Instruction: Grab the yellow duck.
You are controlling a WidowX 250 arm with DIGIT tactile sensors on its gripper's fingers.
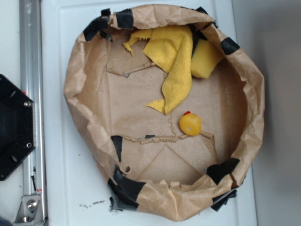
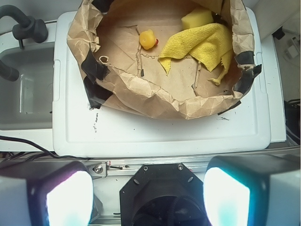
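The yellow duck point(image 1: 190, 124) is small, glossy and round with a red-orange beak. It lies on the floor of a brown paper basin point(image 1: 77, 89), right of centre, below the hanging corner of a yellow cloth. In the wrist view the duck point(image 2: 147, 39) lies far ahead at the upper middle. My gripper point(image 2: 147, 195) is open and empty, its two pads point(image 2: 68, 197) wide apart at the bottom of the wrist view, over the black robot base and well short of the basin. The gripper does not show in the exterior view.
A yellow terry cloth point(image 1: 171, 56) and a yellow sponge block point(image 1: 205, 57) lie at the basin's far side. The basin has crumpled paper walls with black tape and stands on a white lid point(image 2: 160, 134). A black robot base point(image 1: 11, 127), a metal rail point(image 1: 32, 94) and a grey sink point(image 2: 23, 89) lie beside it.
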